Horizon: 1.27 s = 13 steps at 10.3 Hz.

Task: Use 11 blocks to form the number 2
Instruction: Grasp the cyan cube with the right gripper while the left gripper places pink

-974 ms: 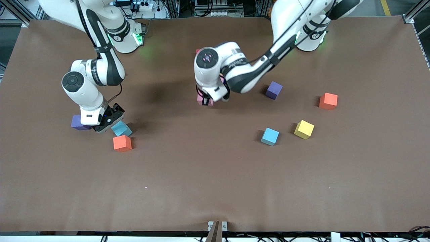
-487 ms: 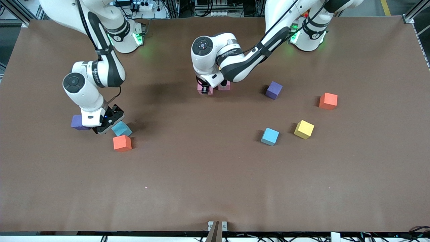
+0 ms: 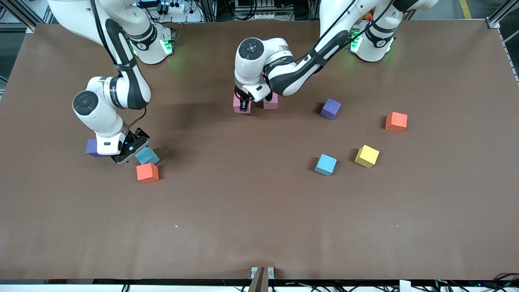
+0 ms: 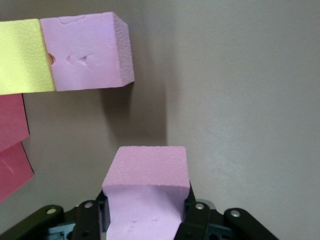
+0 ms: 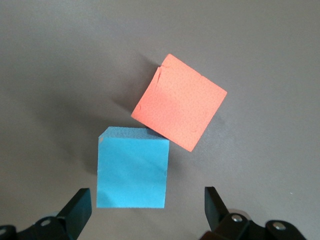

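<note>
My left gripper point(image 3: 243, 106) is shut on a pink block point(image 4: 147, 190), low over the table's middle, beside a laid pink block point(image 3: 271, 102). In the left wrist view that laid pink block point(image 4: 87, 50) touches a yellow block point(image 4: 22, 57), with two red blocks point(image 4: 12, 125) next to them; the left arm hides most of this group in the front view. My right gripper point(image 5: 147, 200) hangs open over a light blue block point(image 5: 132, 167), its fingers either side and apart from it. An orange-red block point(image 5: 179, 101) touches that blue block's corner.
A purple block point(image 3: 92, 147) lies beside my right gripper point(image 3: 130, 151). Toward the left arm's end lie loose blocks: purple point(image 3: 331, 108), orange-red point(image 3: 396, 121), yellow point(image 3: 367, 156) and light blue point(image 3: 326, 164).
My left gripper has carried the pink block away from the front camera, up beside the laid pink block. The right gripper has barely shifted and stays open.
</note>
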Each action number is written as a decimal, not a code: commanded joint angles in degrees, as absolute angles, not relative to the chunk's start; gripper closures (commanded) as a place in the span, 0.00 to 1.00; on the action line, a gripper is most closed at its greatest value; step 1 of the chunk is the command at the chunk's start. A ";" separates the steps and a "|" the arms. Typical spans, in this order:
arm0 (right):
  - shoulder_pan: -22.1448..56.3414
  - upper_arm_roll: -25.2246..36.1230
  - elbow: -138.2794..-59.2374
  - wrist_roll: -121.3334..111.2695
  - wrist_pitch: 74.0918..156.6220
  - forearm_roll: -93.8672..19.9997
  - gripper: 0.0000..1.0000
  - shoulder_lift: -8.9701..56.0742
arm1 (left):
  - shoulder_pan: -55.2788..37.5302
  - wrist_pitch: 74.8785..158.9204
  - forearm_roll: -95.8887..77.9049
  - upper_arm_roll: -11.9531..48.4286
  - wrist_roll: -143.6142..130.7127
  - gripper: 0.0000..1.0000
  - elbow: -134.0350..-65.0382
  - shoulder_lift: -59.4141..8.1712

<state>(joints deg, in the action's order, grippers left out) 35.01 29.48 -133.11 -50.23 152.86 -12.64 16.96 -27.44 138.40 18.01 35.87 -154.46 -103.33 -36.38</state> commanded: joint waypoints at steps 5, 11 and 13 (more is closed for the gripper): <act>33.75 27.51 -130.34 -56.43 153.11 -19.95 0.00 21.70 | -27.07 141.24 19.51 35.95 -155.92 1.00 -107.22 -35.07; 31.99 26.28 -130.43 -68.54 152.49 -32.33 0.00 24.17 | -26.63 142.64 19.51 35.95 -157.84 1.00 -108.72 -35.24; 32.17 26.02 -130.25 -68.64 152.67 -32.34 0.00 24.17 | -26.54 143.17 19.51 35.95 -157.94 1.00 -109.68 -35.16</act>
